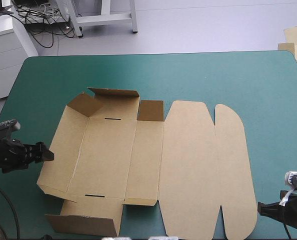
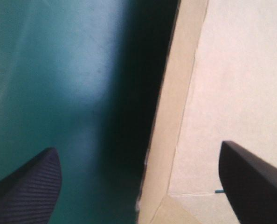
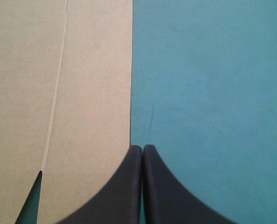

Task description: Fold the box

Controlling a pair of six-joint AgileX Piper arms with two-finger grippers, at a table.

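Observation:
The brown box (image 1: 153, 160) lies on the teal-green cover as a cut sheet. Its right half, with the rounded lid flaps, is flat. Its left wall and far end flaps stand partly raised. My left gripper (image 1: 47, 155) is at the left wall's outer edge. In the left wrist view that gripper (image 2: 138, 186) is open, and the wall's edge (image 2: 173, 116) runs between the fingers. My right gripper (image 1: 262, 207) sits by the sheet's near right corner. It is shut (image 3: 142, 150), with its tip held above the cover right at the box's edge (image 3: 82, 84) and nothing held.
Bare teal-green cover (image 1: 213, 75) stretches beyond the box toward the far edge and along the right side. More brown board (image 1: 296, 42) shows off the table past its far right corner.

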